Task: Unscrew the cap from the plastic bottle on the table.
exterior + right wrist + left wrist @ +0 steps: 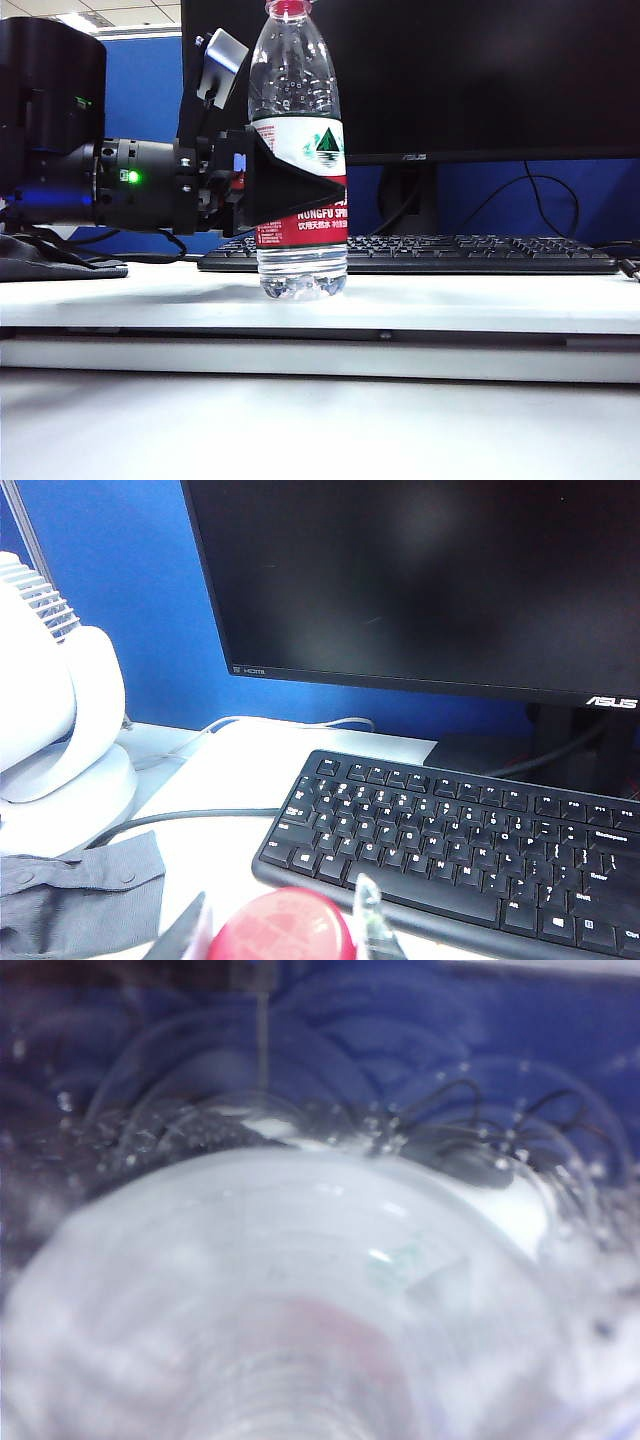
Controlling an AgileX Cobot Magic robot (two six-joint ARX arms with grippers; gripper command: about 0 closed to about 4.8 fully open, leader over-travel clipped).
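The plastic bottle [295, 90] stands upright on the white table [480, 300], with its red cap [288, 8] at the top edge of the exterior view. My left gripper [300, 185] comes in from the left and is shut on the bottle's labelled middle; a black finger [290, 190] crosses the label. The left wrist view is filled by the blurred bottle [300, 1290], and no fingers show there. In the right wrist view my right gripper [283, 920] sits over the cap [290, 935], with a finger pressed against each side. The right gripper is out of the exterior view.
A black keyboard [480, 252] and a dark monitor [450, 70] stand behind the bottle. The right wrist view shows the keyboard [450, 840], a white fan [50, 720], a grey cloth [70, 890] and a dark cable [190, 815]. A dark cloth [50, 262] lies under the left arm.
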